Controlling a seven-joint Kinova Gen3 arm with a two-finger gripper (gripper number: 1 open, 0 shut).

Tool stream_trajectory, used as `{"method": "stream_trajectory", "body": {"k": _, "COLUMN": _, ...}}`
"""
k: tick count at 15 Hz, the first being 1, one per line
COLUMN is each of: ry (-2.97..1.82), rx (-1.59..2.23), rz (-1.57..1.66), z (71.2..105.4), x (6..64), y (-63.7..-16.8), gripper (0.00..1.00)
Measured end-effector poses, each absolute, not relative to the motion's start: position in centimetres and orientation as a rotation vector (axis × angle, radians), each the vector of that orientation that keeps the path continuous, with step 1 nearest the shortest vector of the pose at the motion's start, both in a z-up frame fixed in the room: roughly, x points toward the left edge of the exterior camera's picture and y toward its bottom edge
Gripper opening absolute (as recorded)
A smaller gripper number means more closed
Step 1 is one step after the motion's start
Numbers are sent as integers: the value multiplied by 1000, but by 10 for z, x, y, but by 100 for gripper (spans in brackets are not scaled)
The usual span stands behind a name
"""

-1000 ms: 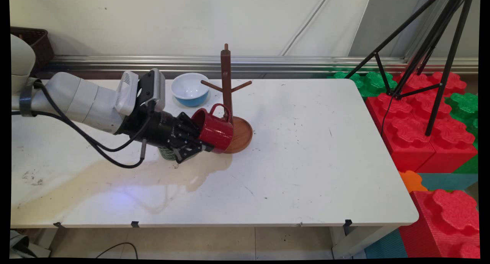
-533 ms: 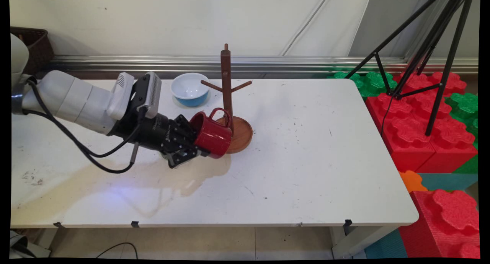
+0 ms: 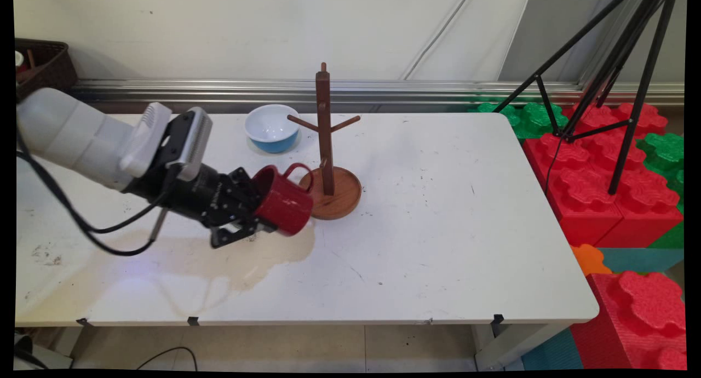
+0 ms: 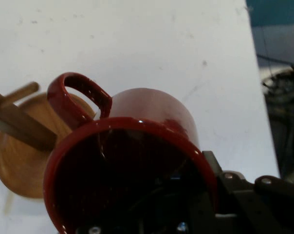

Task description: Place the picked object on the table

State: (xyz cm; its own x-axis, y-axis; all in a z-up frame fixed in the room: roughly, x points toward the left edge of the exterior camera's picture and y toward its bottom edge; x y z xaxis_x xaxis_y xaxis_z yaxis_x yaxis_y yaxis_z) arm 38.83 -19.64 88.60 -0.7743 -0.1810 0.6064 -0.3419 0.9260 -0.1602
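My gripper (image 3: 256,216) is shut on the rim of a red mug (image 3: 283,200), which lies on its side in the air with its mouth towards the hand and its handle (image 3: 298,172) pointing up. In the hand view the red mug (image 4: 137,161) fills the lower middle, one finger inside its rim. The mug hangs just left of the wooden mug tree (image 3: 325,142), apart from its post and over the left edge of its round base (image 3: 342,194). The tree's pegs are bare.
A white and blue bowl (image 3: 271,129) sits behind the mug tree near the table's far edge. A brown basket (image 3: 41,66) stands at the far left. Red and green foam blocks (image 3: 602,170) and a black tripod (image 3: 613,66) stand to the right of the table.
The arm has drawn back to the left and a little towards the near side, carrying the mug away from the tree's post. The small dark thing seen under the gripper a second ago no longer shows.
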Motion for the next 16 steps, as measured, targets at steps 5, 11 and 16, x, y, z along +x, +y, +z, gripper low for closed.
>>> {"method": "stream_trajectory", "body": {"k": 5, "ry": -2539, "rx": 313, "rz": 326, "z": 906, "x": 400, "y": -183, "gripper": 0}}
{"method": "stream_trajectory", "body": {"k": 11, "ry": -2622, "rx": 236, "rz": 309, "z": 931, "x": 420, "y": -175, "gripper": 0}}
{"method": "stream_trajectory", "body": {"k": 16, "ry": -2719, "rx": 150, "rz": 315, "z": 957, "x": 439, "y": -176, "gripper": 0}}
